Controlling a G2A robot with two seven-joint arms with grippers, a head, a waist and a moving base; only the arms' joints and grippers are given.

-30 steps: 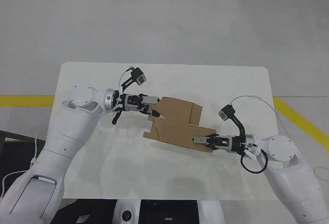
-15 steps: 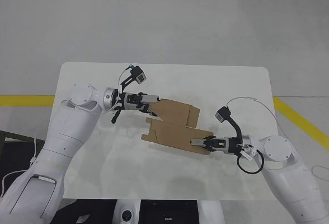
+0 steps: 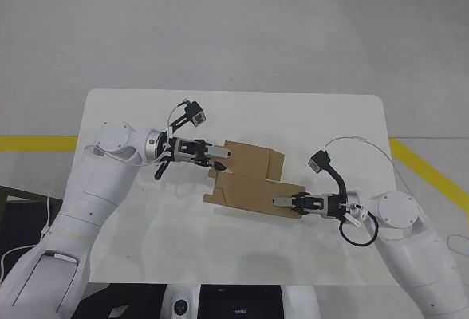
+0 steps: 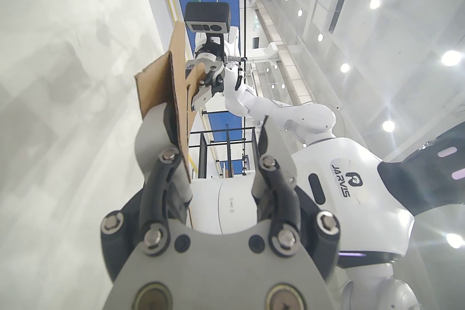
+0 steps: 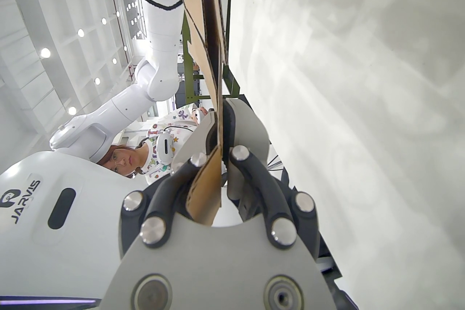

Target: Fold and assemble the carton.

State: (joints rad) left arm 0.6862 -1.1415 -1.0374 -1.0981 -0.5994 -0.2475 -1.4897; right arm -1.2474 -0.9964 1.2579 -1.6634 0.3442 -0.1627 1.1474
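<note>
Carton [image 3: 249, 174], a flattened brown corrugated-cardboard blank with notched flaps, sits near the middle of the white rounded-corner table [image 3: 338, 120], spanned between the two arms. Whether it rests on the tabletop or hangs just above it is hard to judge from these angles.

The right gripper [image 5: 219, 129], a grey two-finger claw on black linkages, is clamped on the carton's near end flap, with the board running edge-on between its pads. The left gripper [image 4: 209, 124], of the same build, stands wide. One finger [image 4: 154, 133] lies against the board's face at the opposite corner, and the other is well apart from it.

The step in hand looks like opening the flat blank into a sleeve. To do it well, the right gripper should act as the firm anchor and hold low on its flap. The left gripper should close fully on its panel before any pull. The two should then swing the panels about the scored creases, not drag the board sideways. A one-fingered push risks slipping off the corner or buckling the cardboard away from the score.
</note>
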